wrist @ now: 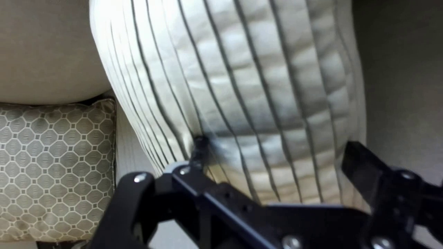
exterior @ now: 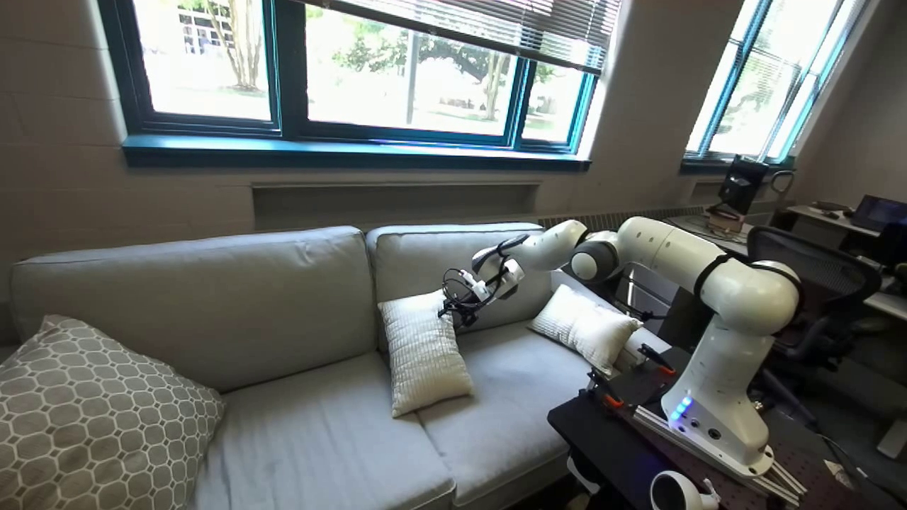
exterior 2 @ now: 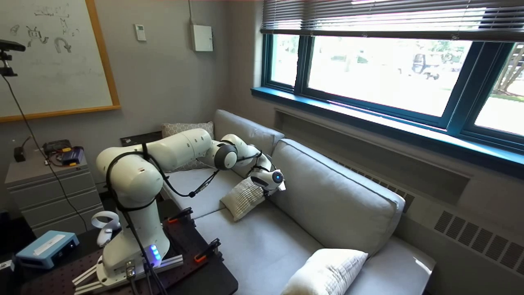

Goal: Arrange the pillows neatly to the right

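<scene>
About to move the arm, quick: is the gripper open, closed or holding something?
Gripper: open, jaws spread wide at the cream pillow, not gripping it.

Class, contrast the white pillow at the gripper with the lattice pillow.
The white pillow is pleated, the lattice pillow patterned. The white pillow looks smaller than the lattice pillow. The open gripper is at the white pillow, away from the lattice pillow. Both rest on the sofa.

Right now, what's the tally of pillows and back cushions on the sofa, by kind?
White pillows: 2
Patterned pillow: 1
Grey back cushions: 2
Total: 5
</scene>
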Robot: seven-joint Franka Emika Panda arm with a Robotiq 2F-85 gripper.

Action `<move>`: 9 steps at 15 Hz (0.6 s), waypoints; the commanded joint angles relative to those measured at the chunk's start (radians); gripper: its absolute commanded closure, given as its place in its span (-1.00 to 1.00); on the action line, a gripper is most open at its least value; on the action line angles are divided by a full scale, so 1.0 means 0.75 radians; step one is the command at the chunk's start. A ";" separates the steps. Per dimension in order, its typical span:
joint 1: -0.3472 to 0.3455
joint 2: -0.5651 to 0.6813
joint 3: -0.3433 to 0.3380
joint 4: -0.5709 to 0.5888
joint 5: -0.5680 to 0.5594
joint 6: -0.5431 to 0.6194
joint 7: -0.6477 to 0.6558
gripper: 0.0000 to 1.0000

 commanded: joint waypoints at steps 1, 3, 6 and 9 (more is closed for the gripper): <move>0.003 -0.001 0.118 0.016 -0.095 0.149 0.037 -1.00; 0.008 -0.004 0.145 0.015 -0.157 0.190 0.064 -1.00; 0.043 -0.002 0.086 0.000 -0.114 0.173 0.038 -0.49; 0.039 -0.002 0.070 0.005 -0.107 0.174 0.038 -0.01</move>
